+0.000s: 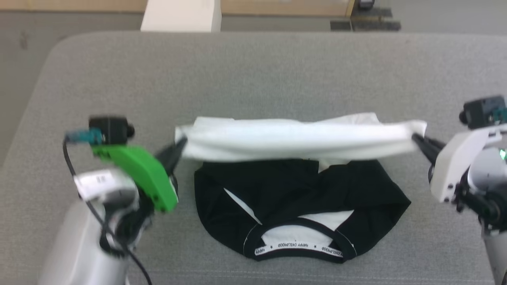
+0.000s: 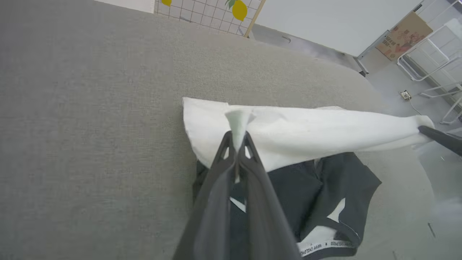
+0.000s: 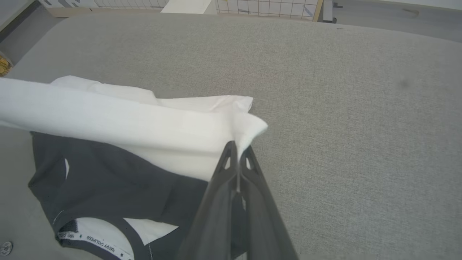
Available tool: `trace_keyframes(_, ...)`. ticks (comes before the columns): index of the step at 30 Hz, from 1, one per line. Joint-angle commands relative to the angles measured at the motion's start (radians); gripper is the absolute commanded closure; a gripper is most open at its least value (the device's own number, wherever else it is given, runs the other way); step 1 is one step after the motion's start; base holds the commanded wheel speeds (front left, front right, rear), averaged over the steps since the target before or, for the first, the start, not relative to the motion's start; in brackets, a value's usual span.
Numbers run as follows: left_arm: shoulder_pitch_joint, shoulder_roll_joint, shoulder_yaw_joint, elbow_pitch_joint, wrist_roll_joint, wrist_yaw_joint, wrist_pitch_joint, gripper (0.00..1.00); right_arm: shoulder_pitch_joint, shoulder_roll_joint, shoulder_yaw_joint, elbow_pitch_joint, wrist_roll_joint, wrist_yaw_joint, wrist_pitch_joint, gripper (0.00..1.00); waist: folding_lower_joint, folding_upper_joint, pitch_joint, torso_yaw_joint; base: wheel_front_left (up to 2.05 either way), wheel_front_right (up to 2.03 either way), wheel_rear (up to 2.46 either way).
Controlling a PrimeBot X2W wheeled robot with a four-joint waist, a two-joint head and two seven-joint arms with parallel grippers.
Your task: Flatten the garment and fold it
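Pinching the garment (image 1: pixel 301 138): left pincer (image 2: pixel 238 139), right pincer (image 3: pixel 238 147).

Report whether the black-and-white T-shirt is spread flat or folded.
Neither: the soft black-and-white T-shirt hangs stretched between left hand and right hand, black part crumpled below.
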Motion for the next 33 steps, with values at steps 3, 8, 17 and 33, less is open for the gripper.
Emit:
trace_keyframes(3, 0.107, -0.01, 0.002, -0.028, -0.018, 0.023, -0.013, 1.0, 0.073, 0.03, -0.024, -0.023, -0.013, 0.003, 0.009, 1.0, 0.0001, 0.0, -0.055, 0.001, 0.0, 0.0, 0.0)
trace_keyframes(8, 0.222, -0.026, 0.008, -0.017, -0.03, 0.042, -0.046, 1.0, 0.17, 0.064, -0.038, -0.024, -0.024, 0.003, 0.01, 1.0, 0.0001, 0.0, -0.065, -0.001, 0.0, 0.0, 0.0)
trace_keyframes(17, 0.274, -0.07, -0.044, 0.161, -0.028, 0.021, -0.076, 1.0, 0.266, 0.127, -0.034, 0.062, -0.064, 0.003, -0.022, 1.0, 0.0001, 0.0, -0.041, -0.006, 0.0, 0.0, 0.0)
trace_keyframes(33, 0.21, -0.025, -0.067, 0.363, 0.054, 0.076, -0.084, 0.0, 0.296, 0.106, 0.004, 0.132, -0.062, 0.003, -0.04, 0.0, 0.0001, 0.0, -0.044, -0.016, 0.0, 0.0, 0.0)
